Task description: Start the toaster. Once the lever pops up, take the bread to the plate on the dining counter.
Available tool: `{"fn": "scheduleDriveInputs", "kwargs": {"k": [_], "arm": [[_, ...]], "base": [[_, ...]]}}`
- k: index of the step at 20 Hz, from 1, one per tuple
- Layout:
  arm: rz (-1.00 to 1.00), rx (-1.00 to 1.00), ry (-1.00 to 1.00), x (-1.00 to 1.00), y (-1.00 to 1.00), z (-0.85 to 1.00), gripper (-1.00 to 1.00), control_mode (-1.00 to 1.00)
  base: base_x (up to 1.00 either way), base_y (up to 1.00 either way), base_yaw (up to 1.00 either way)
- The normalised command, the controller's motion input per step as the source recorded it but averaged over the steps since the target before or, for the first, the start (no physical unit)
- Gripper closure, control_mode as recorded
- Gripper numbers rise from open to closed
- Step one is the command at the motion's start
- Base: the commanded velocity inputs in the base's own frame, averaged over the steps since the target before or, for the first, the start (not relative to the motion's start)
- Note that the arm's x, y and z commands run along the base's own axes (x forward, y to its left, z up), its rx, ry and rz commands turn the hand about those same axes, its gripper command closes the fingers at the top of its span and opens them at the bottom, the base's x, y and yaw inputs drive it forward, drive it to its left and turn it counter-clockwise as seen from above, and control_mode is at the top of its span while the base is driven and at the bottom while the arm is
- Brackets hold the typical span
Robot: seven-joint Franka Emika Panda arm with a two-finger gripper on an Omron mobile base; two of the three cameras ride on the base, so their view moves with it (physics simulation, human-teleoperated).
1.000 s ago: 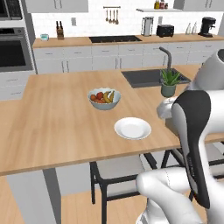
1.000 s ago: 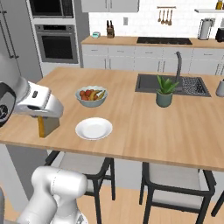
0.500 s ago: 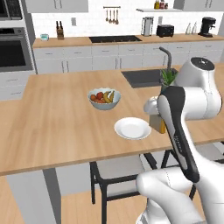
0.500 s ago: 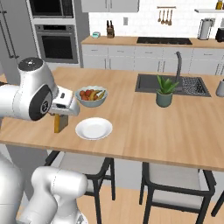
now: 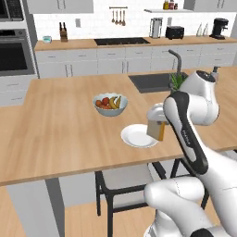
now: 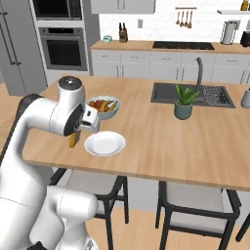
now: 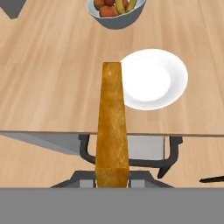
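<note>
My gripper (image 5: 156,123) is shut on the bread (image 5: 156,131), a tan slice with a brown crust that hangs upright just above the dining counter (image 5: 60,125). It is at the right rim of the white plate (image 5: 137,135) in the left base view. From the right base, the bread (image 6: 74,139) hangs left of the plate (image 6: 104,143). The hand view has the bread (image 7: 112,127) edge-on, with the plate (image 7: 153,78) just beyond it to the right. The black toaster (image 5: 174,32) stands on the back counter.
A bowl of fruit (image 5: 110,103) sits just beyond the plate. A potted plant (image 6: 183,102) and the sink (image 6: 195,93) lie to the right on the island. Chairs (image 6: 93,183) stand under the counter's front edge. The black coffee machine (image 5: 220,28) is at the far right.
The arm has swung the held bread leftward in the left base view, from over the right part of the counter to the plate's edge, and a little lower. The gripper stayed shut.
</note>
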Motion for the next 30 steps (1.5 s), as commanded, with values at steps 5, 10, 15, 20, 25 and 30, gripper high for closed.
{"fn": "scheduleDriveInputs", "kwargs": {"k": [5, 10, 15, 20, 25, 30], "arm": [[0.03, 0.09, 0.04, 0.43, 0.0, -0.3, 1.0, -1.0], [0.03, 0.08, 0.07, 0.4, 0.0, -0.36, 1.0, -1.0], [0.01, 0.06, 0.04, 0.47, -0.1, -0.36, 1.0, -1.0], [0.0, 0.03, 0.04, 0.54, -0.1, -0.33, 1.0, -1.0], [0.0, 0.01, 0.06, 0.53, 0.0, -0.33, 1.0, -1.0], [0.0, 0.0, 0.07, 0.52, 0.0, -0.33, 1.0, -1.0]], "base": [[0.0, 0.0, 0.0], [0.0, 0.0, 0.0], [0.0, 0.0, 0.0], [0.0, 0.0, 0.0], [0.0, 0.0, 0.0], [0.0, 0.0, 0.0]]}}
